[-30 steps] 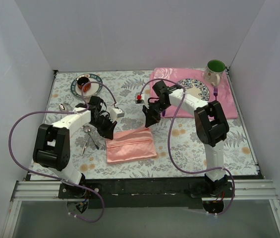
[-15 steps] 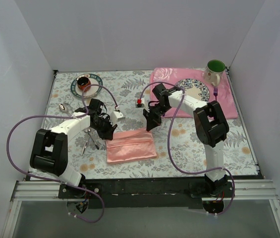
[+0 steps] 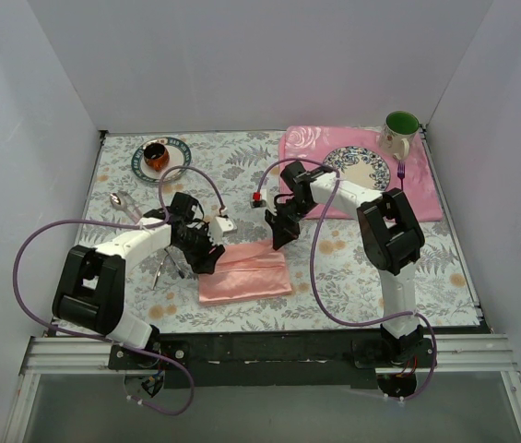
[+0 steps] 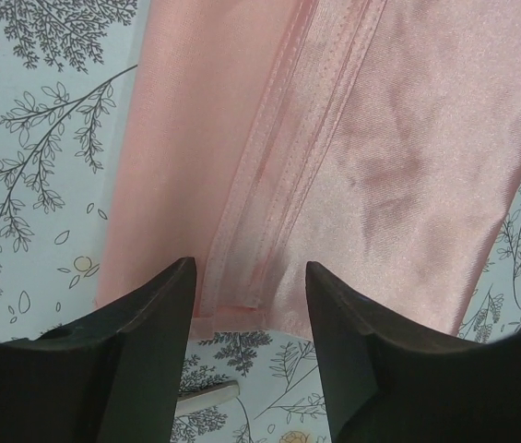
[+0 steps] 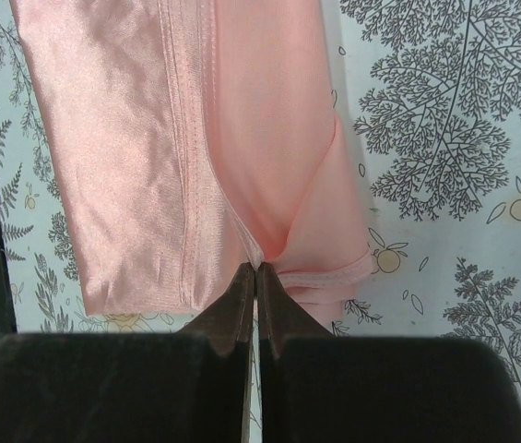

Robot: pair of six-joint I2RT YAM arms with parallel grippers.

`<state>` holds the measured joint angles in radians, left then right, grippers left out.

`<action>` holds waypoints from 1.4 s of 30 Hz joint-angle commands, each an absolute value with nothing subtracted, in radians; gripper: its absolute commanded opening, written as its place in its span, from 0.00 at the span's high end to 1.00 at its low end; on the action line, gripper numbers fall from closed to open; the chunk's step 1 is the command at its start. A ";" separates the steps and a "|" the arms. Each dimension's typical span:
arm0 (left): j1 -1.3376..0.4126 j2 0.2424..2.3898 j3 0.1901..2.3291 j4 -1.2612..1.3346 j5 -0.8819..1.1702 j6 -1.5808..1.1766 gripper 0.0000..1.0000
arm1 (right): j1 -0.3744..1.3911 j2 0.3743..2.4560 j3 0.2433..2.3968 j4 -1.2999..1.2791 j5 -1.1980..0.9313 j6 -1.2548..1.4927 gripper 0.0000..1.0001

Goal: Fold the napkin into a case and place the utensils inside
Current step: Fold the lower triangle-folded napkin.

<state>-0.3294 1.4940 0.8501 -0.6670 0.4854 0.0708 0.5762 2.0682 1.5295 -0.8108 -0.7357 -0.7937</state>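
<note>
Pink napkin (image 5: pixel 131 138) pinched by right jaws, seen only wrist-side.

1. The utensils (image 3: pixel 167 269): partly covered by the left arm (image 3: pixel 136 242); pieces too small to tell apart.
2. The napkin (image 4: pixel 352 138): cut off at the top edge in both wrist views.

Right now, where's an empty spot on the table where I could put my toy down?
Bare tablecloth shows at the back middle, between the saucer and the placemat, and front right, between the right arm and the side wall. It's crowded around the napkin: the left gripper and right gripper are both there, with the utensils just to its left.
</note>
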 commanded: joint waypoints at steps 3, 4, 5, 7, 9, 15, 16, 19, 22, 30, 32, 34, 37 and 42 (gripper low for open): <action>-0.368 1.445 0.816 -0.604 0.468 0.072 0.49 | 0.580 2.068 1.516 -0.816 -0.732 -0.819 0.97; -0.374 1.439 0.812 -0.601 0.459 0.077 0.49 | 0.580 2.068 1.516 -0.816 -0.732 -0.821 0.97; -0.380 1.436 0.802 -0.589 0.451 0.078 0.49 | 0.581 2.068 1.517 -0.816 -0.732 -0.821 0.97; -0.397 1.425 0.778 -0.571 0.427 0.084 0.49 | 0.580 2.071 1.519 -0.816 -0.729 -0.819 0.97; -0.411 1.416 0.758 -0.549 0.405 0.084 0.49 | 0.581 2.074 1.522 -0.818 -0.729 -0.818 0.97; -0.426 1.420 0.746 -0.517 0.364 0.075 0.56 | 0.580 2.079 1.526 -0.818 -0.730 -0.815 0.96; -0.426 1.422 0.744 -0.511 0.357 0.074 0.57 | 0.581 2.080 1.526 -0.818 -0.732 -0.815 0.97; -0.430 1.428 0.741 -0.508 0.342 0.072 0.59 | 0.581 2.080 1.528 -0.821 -0.730 -0.815 0.97; -0.431 1.420 0.741 -0.509 0.344 0.072 0.67 | 0.580 2.079 1.529 -0.822 -0.729 -0.815 0.97; -0.430 1.424 0.761 -0.534 0.360 0.075 0.82 | 0.580 2.079 1.545 -0.833 -0.735 -0.815 0.97; -0.431 1.422 0.765 -0.545 0.367 0.077 0.75 | 0.581 2.077 1.543 -0.834 -0.735 -0.815 0.97; -0.430 1.413 0.765 -0.552 0.374 0.083 0.68 | 0.580 2.075 1.543 -0.834 -0.736 -0.815 0.97; -0.430 1.401 0.765 -0.560 0.388 0.090 0.62 | 0.580 2.075 1.543 -0.833 -0.738 -0.811 0.97; -0.439 1.431 0.752 -0.551 0.358 0.092 0.62 | 0.580 2.080 1.551 -0.833 -0.736 -0.810 0.96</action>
